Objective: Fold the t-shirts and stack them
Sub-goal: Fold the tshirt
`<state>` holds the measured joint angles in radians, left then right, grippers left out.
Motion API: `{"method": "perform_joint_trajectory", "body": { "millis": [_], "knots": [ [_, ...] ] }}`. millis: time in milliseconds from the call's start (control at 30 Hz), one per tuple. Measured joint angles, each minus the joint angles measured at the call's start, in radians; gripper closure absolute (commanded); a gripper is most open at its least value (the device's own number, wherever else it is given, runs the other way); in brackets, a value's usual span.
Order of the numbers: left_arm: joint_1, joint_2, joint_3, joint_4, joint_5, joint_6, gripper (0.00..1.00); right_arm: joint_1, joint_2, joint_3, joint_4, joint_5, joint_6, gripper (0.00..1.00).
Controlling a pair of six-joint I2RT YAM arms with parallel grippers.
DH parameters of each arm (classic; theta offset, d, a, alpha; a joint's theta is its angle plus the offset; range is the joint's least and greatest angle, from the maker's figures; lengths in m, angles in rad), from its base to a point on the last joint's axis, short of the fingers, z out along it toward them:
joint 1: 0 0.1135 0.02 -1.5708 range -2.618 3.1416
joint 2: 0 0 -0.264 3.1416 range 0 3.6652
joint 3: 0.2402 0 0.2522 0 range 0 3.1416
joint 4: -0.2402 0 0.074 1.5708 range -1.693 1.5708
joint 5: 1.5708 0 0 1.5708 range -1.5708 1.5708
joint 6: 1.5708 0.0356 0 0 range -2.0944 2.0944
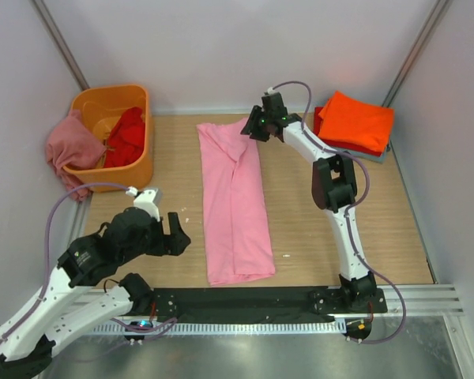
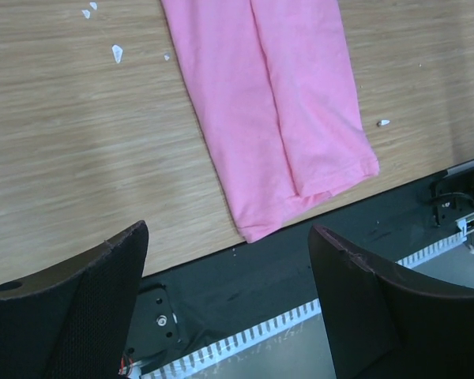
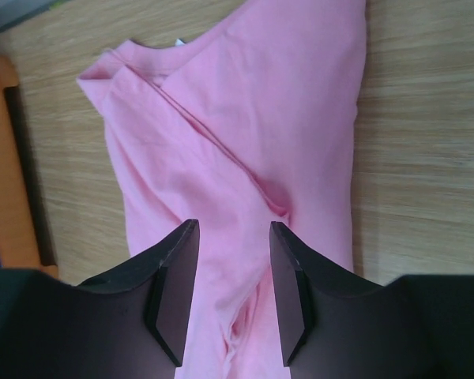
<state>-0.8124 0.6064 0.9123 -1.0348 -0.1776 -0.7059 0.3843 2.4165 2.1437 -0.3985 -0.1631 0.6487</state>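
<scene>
The pink shirt [image 1: 233,201] lay as a long strip on the bench [image 1: 363,213], right of the tub [image 1: 142,170]. My right hand [image 3: 233,229] hung half open and empty above its collar, I think to grip there; my left hand [image 1: 176,234] stood wide open, empty.

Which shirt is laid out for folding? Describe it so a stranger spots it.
Look at the wooden table, between the orange tub at its far left and the folded stack at its far right. Down the middle lies the light pink shirt, a long strip. Only it is spread out, not bunched or stacked.
</scene>
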Motion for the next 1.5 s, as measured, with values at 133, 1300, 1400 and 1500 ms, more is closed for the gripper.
{"method": "perform_joint_trajectory", "body": {
  "millis": [133, 1300, 1400, 1500],
  "knots": [
    [0.0, -0.061, -0.013, -0.004, 0.002, 0.008, 0.15, 0.006, 0.077, 0.056, -0.047, 0.003, 0.0, 0.53],
    [0.013, -0.153, -0.014, -0.002, -0.006, 0.007, 0.16, 0.067, 0.132, 0.107, -0.058, -0.027, -0.003, 0.96],
    [0.015, -0.153, -0.014, -0.002, -0.006, 0.007, 0.16, 0.118, 0.132, 0.107, -0.057, -0.039, -0.018, 0.95],
    [0.015, -0.153, -0.014, -0.002, -0.006, 0.007, 0.16, 0.169, 0.132, 0.107, -0.058, -0.047, -0.034, 0.94]
  ]
}}
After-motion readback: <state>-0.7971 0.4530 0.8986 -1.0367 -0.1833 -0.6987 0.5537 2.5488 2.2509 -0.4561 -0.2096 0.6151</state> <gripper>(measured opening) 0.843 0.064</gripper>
